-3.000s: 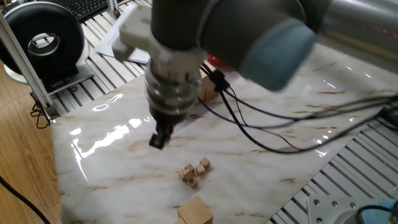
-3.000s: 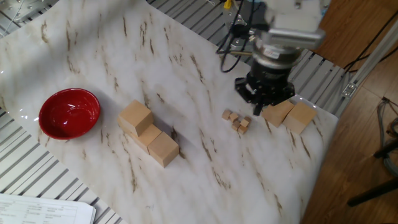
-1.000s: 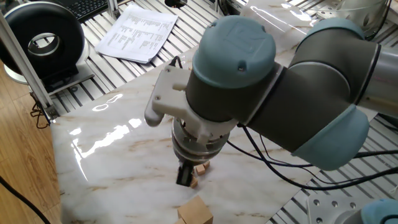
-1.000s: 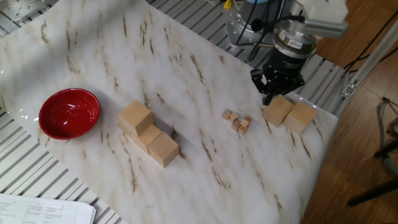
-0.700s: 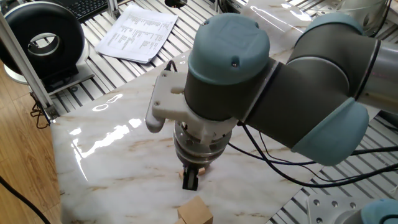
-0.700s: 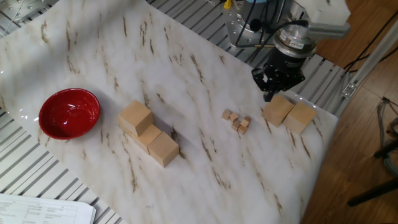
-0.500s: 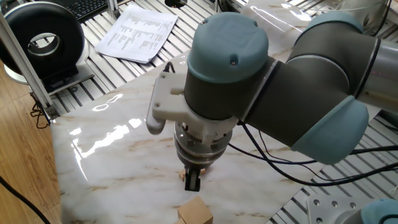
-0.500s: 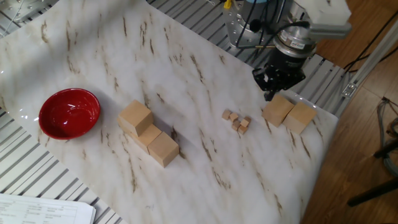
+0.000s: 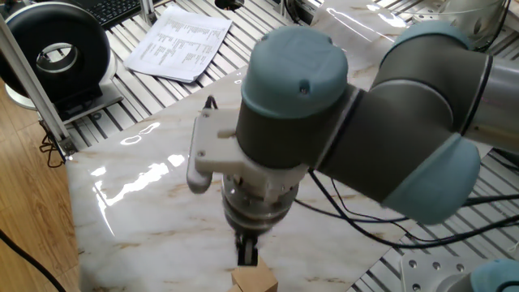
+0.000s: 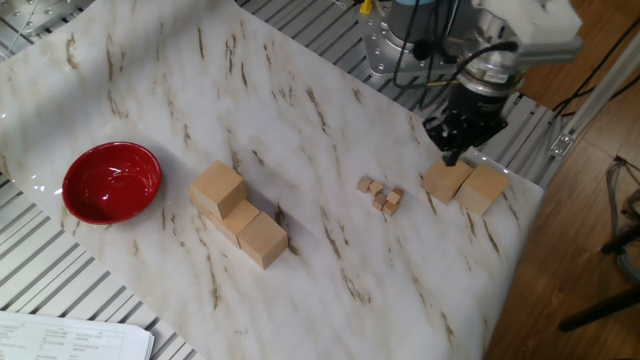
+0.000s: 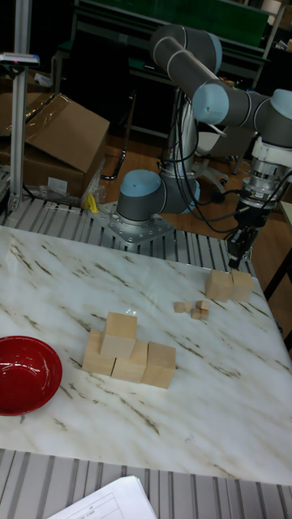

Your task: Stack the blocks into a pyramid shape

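Marble-patterned table (image 10: pixel 300 90) carries a red bowl (image 10: pixel 111 181) at one end and, near it, a partial pyramid (image 11: pixel 130 357) of blocks, three below with one on top (no more visible). Tiny cubes (image 10: pixel 381 194) lie between it and two loose blocks (image 10: pixel 465 183) touching side by side. Just above these hangs the gripper (image 10: pixel 452 152); its fingers are closed.

Tan blocks (image 11: pixel 130 357) half-stacked; two (image 11: pixel 228 285) apart
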Tool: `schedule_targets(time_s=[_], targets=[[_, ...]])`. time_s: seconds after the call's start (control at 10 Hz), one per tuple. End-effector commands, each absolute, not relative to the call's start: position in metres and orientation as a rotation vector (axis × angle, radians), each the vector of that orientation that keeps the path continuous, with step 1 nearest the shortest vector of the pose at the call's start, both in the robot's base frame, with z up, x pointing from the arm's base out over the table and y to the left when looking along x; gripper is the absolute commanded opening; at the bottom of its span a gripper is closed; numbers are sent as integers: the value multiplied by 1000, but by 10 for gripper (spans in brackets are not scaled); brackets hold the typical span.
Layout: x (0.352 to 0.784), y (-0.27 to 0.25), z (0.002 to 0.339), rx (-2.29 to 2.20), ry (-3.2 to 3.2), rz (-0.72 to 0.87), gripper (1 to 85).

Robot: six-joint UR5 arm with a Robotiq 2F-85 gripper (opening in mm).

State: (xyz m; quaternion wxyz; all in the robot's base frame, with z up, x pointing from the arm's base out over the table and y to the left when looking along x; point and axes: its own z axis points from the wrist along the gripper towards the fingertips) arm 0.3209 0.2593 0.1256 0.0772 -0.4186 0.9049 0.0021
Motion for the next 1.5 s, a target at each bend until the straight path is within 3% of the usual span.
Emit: schedule_targets(time_s=[0.0, 0.6, 0.9, 1.4], targets=[[295, 269, 127, -1238, 2706, 71, 13], [269, 256, 122, -1349, 2624, 37, 13], [277, 243, 119, -1782, 2356, -210, 13], [287, 260, 114, -2016, 2076, -297, 13]])
